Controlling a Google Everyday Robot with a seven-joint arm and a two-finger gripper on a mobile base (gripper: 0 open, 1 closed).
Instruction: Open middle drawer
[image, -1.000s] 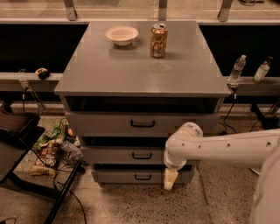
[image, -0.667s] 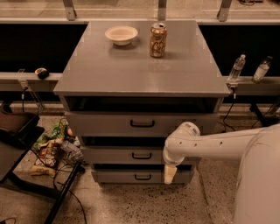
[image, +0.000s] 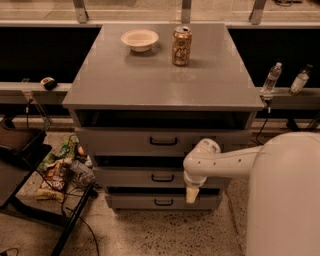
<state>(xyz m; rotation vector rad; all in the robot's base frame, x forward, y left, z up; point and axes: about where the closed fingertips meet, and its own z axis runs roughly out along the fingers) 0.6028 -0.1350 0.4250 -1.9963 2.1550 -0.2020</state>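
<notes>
The middle drawer (image: 135, 177) is a low grey front with a small black loop handle (image: 162, 177), between a taller top drawer (image: 125, 141) and the lowest drawer (image: 140, 201). All three fronts look flush or nearly so. My gripper (image: 191, 195) hangs from the white arm that reaches in from the right. It points down in front of the right part of the middle and lowest drawers, to the right of the middle handle and apart from it.
On the cabinet top (image: 110, 85) stand a white bowl (image: 140, 39) and a soda can (image: 181, 45). Two bottles (image: 271, 77) sit on the right ledge. Snack bags (image: 57, 167) and a dark stand (image: 30, 165) lie on the floor at left.
The arm has drawn a little left and closer, and its body fills more of the right side. The drawers have not moved.
</notes>
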